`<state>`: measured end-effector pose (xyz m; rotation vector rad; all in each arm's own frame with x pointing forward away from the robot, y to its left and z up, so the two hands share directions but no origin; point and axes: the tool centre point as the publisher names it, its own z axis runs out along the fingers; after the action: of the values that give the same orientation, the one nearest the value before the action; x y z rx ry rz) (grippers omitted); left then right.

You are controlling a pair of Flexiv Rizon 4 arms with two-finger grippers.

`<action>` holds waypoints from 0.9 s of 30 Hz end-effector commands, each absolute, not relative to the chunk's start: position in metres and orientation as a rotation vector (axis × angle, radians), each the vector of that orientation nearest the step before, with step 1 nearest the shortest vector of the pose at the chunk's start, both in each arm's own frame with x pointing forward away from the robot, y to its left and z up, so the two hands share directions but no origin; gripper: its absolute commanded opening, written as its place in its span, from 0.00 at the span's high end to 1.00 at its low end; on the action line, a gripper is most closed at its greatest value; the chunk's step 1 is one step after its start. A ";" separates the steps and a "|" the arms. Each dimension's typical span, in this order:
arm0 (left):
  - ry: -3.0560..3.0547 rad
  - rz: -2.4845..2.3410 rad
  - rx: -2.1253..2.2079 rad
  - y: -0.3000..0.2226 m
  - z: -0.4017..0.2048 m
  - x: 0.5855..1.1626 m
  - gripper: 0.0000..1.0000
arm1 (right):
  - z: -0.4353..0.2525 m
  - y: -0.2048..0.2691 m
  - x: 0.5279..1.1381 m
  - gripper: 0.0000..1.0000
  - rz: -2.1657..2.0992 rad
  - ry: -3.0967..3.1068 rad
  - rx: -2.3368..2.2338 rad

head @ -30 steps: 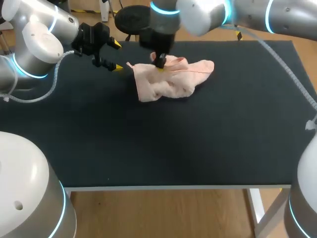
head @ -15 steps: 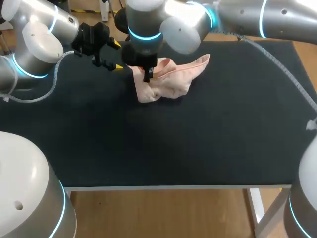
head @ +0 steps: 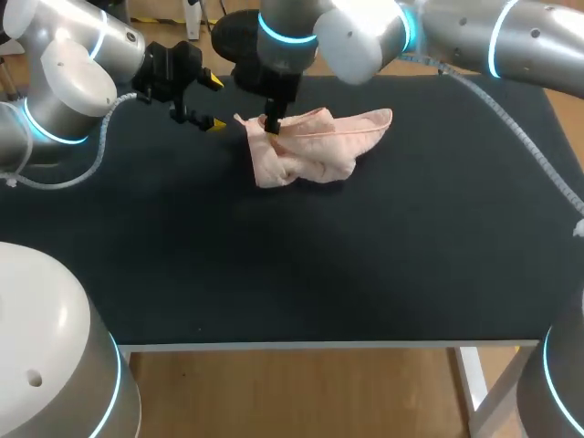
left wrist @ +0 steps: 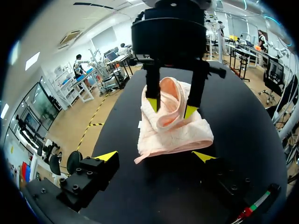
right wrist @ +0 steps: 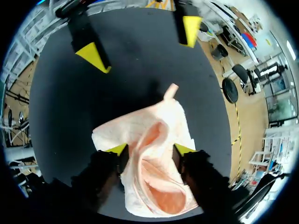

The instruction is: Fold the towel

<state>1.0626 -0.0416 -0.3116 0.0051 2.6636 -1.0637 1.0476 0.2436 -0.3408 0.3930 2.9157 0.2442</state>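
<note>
- Nearest us, the near edge of the one table (head: 319, 274) runs straight across. The black top from that edge to the cloth is open, and so is the whole right side.
- We count one towel (head: 315, 151), pale pink and crumpled. It lies on the far half of the table, left of the middle.
- Its long axis runs from left to right and tilts slightly away on the right. The bulkier end is on the left, and the thinner end points right, toward the far edge.
- We count two grippers. The right gripper (head: 271, 128) comes down on the towel's left end from an arm entering at the far right.
- In both wrist views its fingers stand apart on either side of a raised fold, clear of it. We judge the fold not gripped.
- The left gripper (head: 215, 103) is just beside the towel's left end and apart from it. Its fingers are spread wide and hold nothing.
- The far edge lies near behind the towel, with only a narrow strip of open top.
</note>
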 end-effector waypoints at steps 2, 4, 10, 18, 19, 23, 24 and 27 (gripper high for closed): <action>2.661 -1.065 0.007 -0.041 -0.312 1.062 0.00 | -0.306 0.221 1.058 0.00 0.406 2.959 0.498; 2.661 -1.065 0.007 -0.041 -0.312 1.062 0.00 | -0.289 0.209 1.065 0.00 0.495 2.935 0.582; 2.661 -1.065 0.007 -0.041 -0.312 1.062 0.00 | -0.263 0.152 1.103 0.00 0.745 2.927 1.120; 2.661 -1.065 0.007 -0.041 -0.312 1.062 0.00 | -0.264 0.094 1.133 0.00 1.028 2.807 1.828; 2.661 -1.065 0.007 -0.041 -0.312 1.062 0.00 | -0.265 0.090 1.134 0.00 1.070 2.801 1.883; 2.661 -1.065 0.007 -0.041 -0.312 1.062 0.00 | -0.271 0.074 1.132 0.00 1.152 2.691 2.149; 2.661 -1.065 0.007 -0.041 -0.312 1.062 0.00 | -0.275 0.069 1.131 0.00 1.169 2.651 2.236; 2.661 -1.065 0.007 -0.041 -0.312 1.062 0.00 | -0.287 0.056 1.125 0.00 1.172 2.513 2.480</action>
<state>1.0626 -0.0416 -0.3116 0.0051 2.6635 -1.0638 1.1284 0.0676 -0.2749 1.5257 2.8541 0.7938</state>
